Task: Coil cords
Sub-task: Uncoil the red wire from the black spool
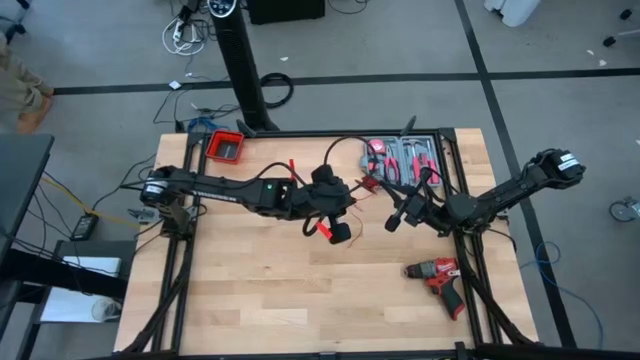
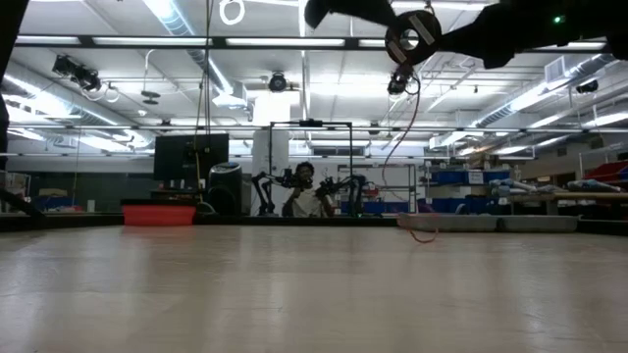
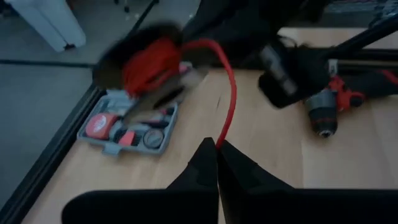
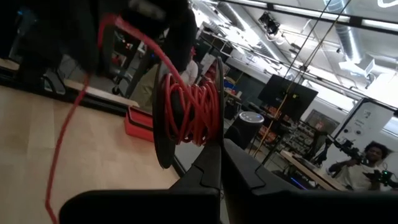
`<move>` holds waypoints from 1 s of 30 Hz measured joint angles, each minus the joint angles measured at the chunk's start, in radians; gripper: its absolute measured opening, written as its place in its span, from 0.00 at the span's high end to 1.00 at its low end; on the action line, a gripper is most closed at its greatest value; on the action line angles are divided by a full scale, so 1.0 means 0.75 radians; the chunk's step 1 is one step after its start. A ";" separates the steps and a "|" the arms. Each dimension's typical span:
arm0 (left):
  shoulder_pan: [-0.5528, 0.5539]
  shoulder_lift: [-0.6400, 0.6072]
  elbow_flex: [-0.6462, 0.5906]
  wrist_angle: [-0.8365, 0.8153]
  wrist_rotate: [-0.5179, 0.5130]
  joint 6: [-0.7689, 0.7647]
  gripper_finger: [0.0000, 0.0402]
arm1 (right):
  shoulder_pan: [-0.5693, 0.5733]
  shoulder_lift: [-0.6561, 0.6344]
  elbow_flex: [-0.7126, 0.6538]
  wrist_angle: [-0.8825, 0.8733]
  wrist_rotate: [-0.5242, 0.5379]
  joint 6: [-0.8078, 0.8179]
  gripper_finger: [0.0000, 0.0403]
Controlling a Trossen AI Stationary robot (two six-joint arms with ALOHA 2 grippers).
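Cords [image 3: 232,93] pinched by left pincer [image 3: 217,149], raised

Light wooden counter [image 1: 260,290] with a black frame, seen from above. Lying on it: a red bin [image 1: 226,146] at the far left corner, an open grey tool case [image 1: 402,160] near the far right edge, a red-and-black drill [image 1: 440,280] toward the near right, possibly a thin red wire [image 2: 422,233] too.

Left pincer [image 3: 217,152] shut, mid-table; right pincer [image 4: 221,155] shut, raised.
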 joint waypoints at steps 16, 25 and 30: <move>-0.028 0.123 0.031 0.056 0.059 -0.009 1.00 | -0.148 0.044 0.000 0.002 -0.098 0.208 1.00; -0.033 0.210 0.031 0.075 0.100 -0.004 1.00 | -0.168 0.101 0.000 0.022 -0.090 0.204 1.00; -0.045 0.276 0.029 0.026 0.113 -0.026 1.00 | -0.151 0.100 0.000 0.083 -0.085 0.205 1.00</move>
